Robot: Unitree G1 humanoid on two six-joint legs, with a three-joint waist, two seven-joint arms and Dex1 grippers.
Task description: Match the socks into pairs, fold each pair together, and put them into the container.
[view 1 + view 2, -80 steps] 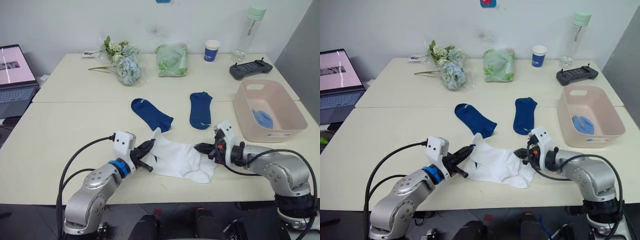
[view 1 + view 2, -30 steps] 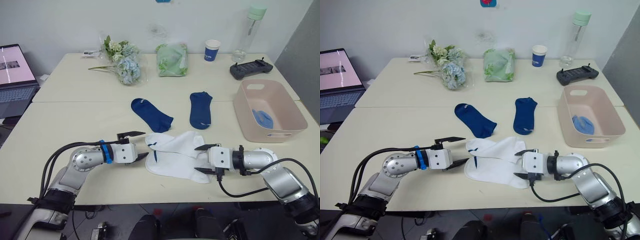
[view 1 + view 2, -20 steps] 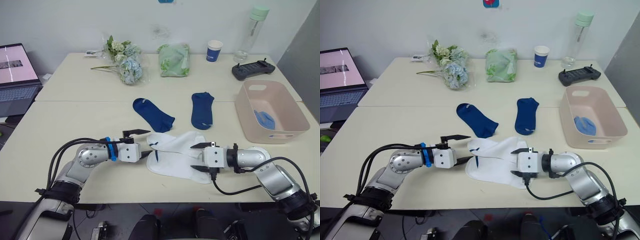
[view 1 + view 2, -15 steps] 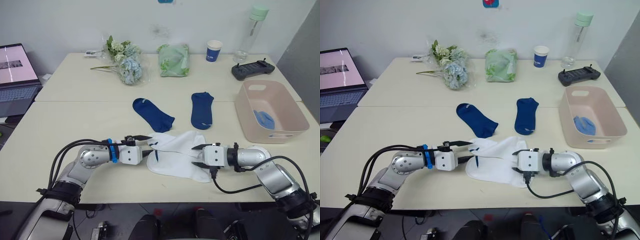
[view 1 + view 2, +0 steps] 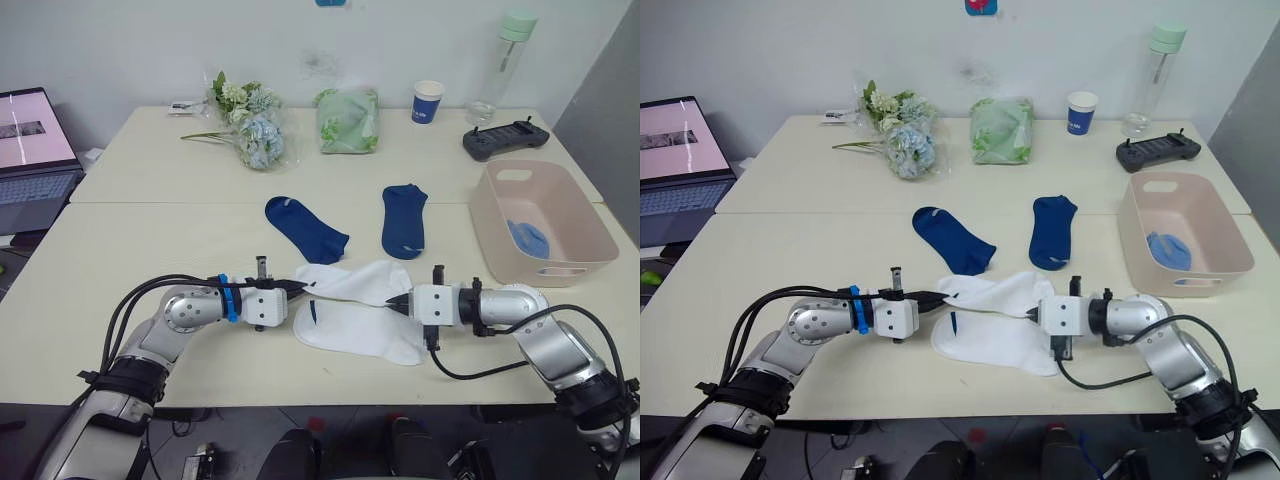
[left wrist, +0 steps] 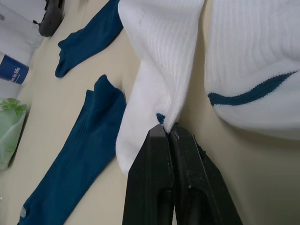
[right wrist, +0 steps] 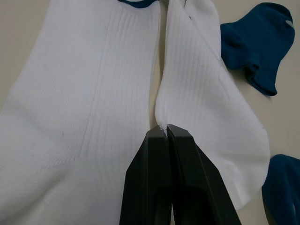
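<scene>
- My left gripper [image 5: 300, 288] is clenched on the upper white sock [image 5: 352, 284], at its end on my left side; in my left wrist view my two black fingers [image 6: 161, 154] pinch a fold of white fabric near the dark trim.
- My right gripper [image 5: 398, 302] is also clenched on this same upper white sock, at the opposite end; in my right wrist view the fingertips [image 7: 162, 138] close on a thin ridge of the fabric.
- The sock is stretched between my two grippers and is lifted a little along the pinched edge.
- The lower white sock [image 5: 360, 335] lies flat on the table [image 5: 130, 250] beside it, uncovered, near the front edge.
- Two navy socks lie flat behind the white ones: the left navy sock [image 5: 305, 229] lies at an angle, the right navy sock [image 5: 403, 219] lies nearly straight. They are apart from each other.
- The container [image 5: 575, 262] stands on my right side of the table, well apart from the white socks.
- Inside the container lies a light blue bundle [image 5: 526, 238], resting on its bottom.
</scene>
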